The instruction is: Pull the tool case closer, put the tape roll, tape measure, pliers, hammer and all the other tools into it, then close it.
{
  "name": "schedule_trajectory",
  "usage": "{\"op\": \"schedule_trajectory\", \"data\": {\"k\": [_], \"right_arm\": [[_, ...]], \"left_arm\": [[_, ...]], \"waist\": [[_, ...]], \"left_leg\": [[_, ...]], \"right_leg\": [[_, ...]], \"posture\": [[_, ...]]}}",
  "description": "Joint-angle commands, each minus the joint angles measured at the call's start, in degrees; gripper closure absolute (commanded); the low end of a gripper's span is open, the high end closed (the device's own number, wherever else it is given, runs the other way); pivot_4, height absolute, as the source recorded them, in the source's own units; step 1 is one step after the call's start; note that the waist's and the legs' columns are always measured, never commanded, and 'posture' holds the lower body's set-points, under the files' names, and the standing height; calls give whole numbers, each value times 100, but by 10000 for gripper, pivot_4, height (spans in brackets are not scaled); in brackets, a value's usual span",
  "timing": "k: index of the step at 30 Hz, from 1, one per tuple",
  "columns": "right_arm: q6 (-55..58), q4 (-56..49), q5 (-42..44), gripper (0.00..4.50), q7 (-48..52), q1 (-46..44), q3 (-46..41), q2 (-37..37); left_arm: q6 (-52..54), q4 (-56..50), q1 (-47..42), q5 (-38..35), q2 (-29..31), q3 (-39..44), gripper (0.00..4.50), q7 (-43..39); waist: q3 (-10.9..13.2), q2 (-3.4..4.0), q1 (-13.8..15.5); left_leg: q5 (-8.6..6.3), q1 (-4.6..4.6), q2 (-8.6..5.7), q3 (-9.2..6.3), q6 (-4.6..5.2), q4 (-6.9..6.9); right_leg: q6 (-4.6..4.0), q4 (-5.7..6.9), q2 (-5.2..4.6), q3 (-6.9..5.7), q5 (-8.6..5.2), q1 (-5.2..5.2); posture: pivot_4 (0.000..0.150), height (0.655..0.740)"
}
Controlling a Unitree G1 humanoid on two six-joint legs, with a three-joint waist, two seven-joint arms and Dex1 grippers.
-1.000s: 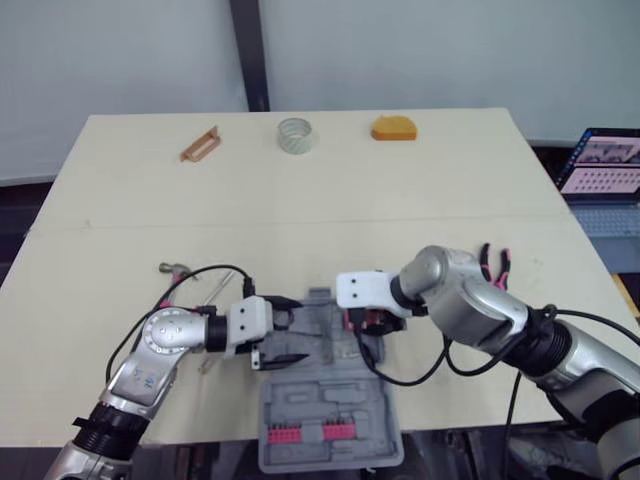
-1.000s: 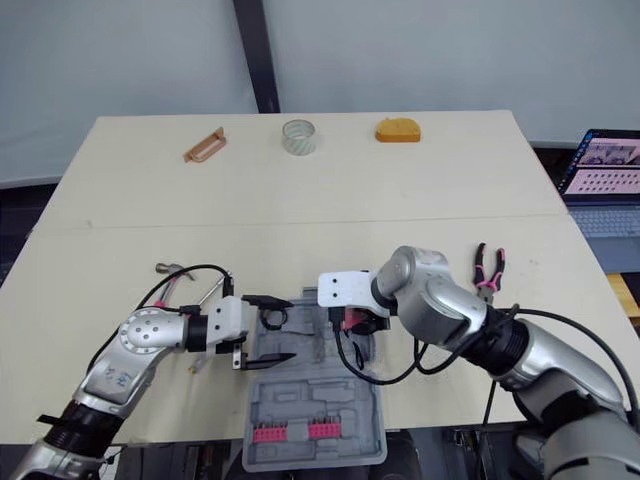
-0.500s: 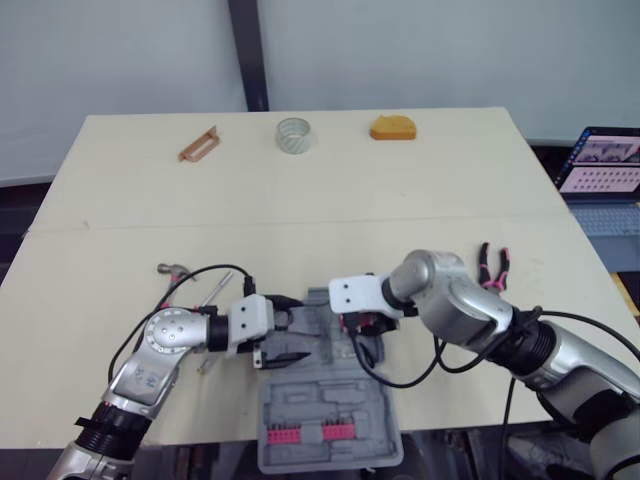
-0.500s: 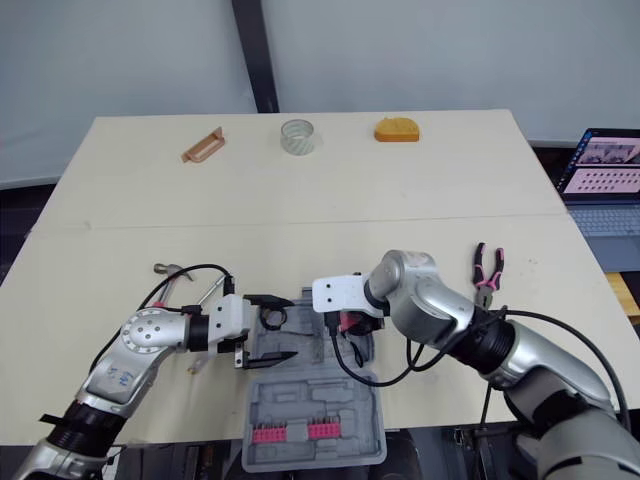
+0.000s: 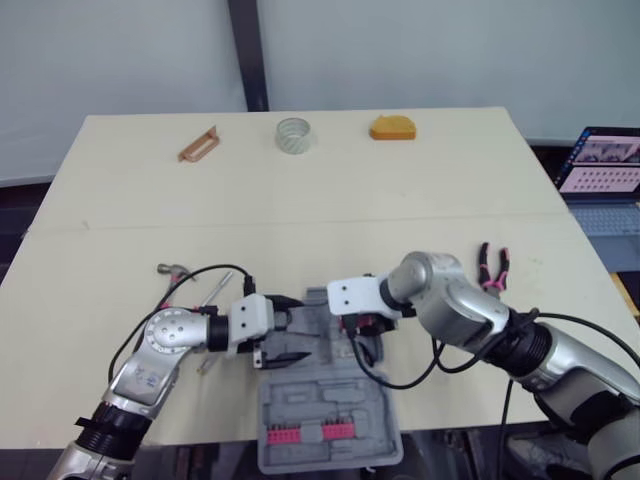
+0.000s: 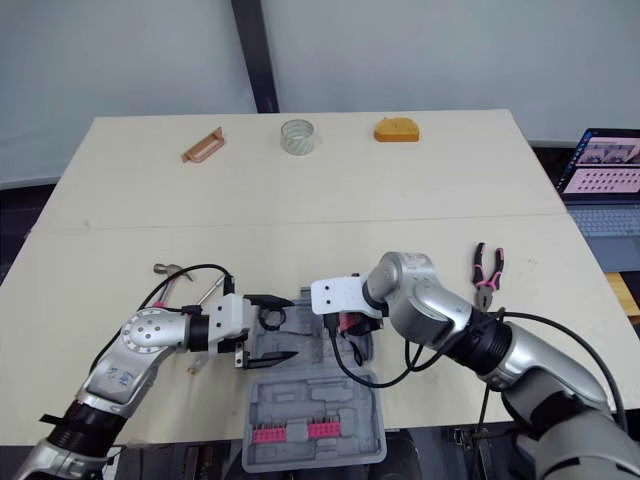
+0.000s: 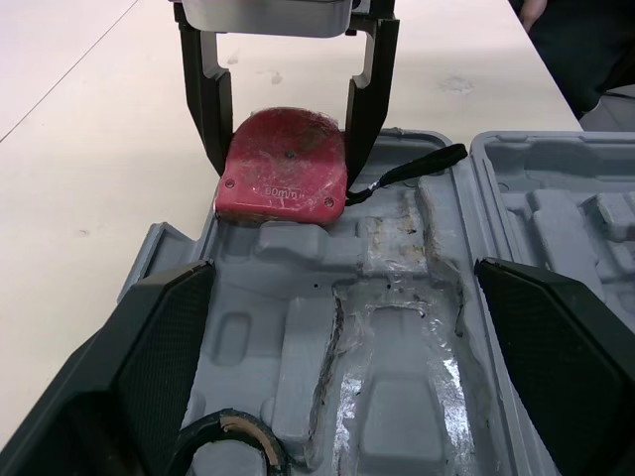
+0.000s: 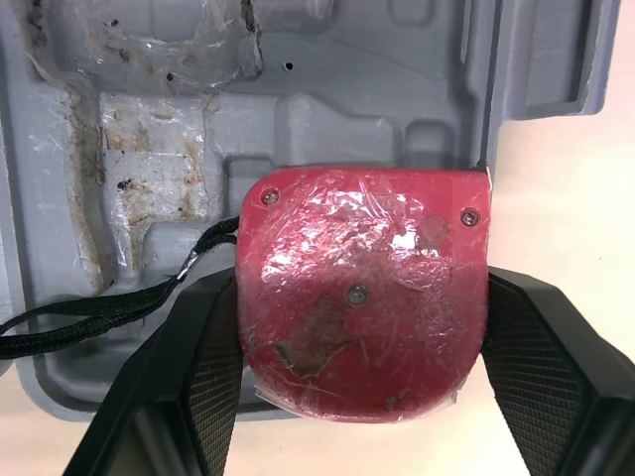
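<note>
The right gripper (image 7: 285, 149) is gripping the tape measure (image 8: 362, 297) by its narrow edges, jaws closed on it. It is holding the tape measure at the far rim of the case (image 5: 320, 395), partly over the moulded tray and partly over the edge. The strap (image 7: 412, 169) is trailing across the tray. The left gripper (image 6: 293, 327) is hovering wide open and empty over the case's left side, touching nothing.

Step in hand: seating the tape measure in the case.

- Shift the tape measure inward until its whole body is lying over a recess, clear of the rim.
- Lower it until it is resting on the tray; release only then.
- Open the jaws fully before lifting, so that neither finger is dragging the tape measure out.
- Check that the strap is lying inside the tray, or it is likely to be blocking the lid.
- Steady the case with the left gripper if it is sliding.
</note>
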Motion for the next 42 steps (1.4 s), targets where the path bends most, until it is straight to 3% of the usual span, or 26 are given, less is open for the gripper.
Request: {"op": "schedule_trajectory", "data": {"k": [1,21,42], "right_arm": [[-34,-64,-88,15604,-36,2,-152,46],[134,-231,91,15604,-71,124,-470,144],[-720,227,-145,15604,-74,143,-405,120]], "left_arm": [[-9,-269,-31,-88,-35,76,0,1],[164,-445,-44,-94,-93,51,0,-3],[284,-544,-49,-119,-113,72,0,-15]], "waist": [[0,0,1],[0,0,2],[0,0,2]], "left_leg": [[0,0,0,0,0,0],[0,0,0,0,0,-1],[0,0,0,0,0,-1]], "right_leg": [[0,0,0,0,0,0],[0,-1,0,0,0,0],[0,-1,0,0,0,0]], "posture": [[1500,7400],[1500,7400],[1500,7400]]}}
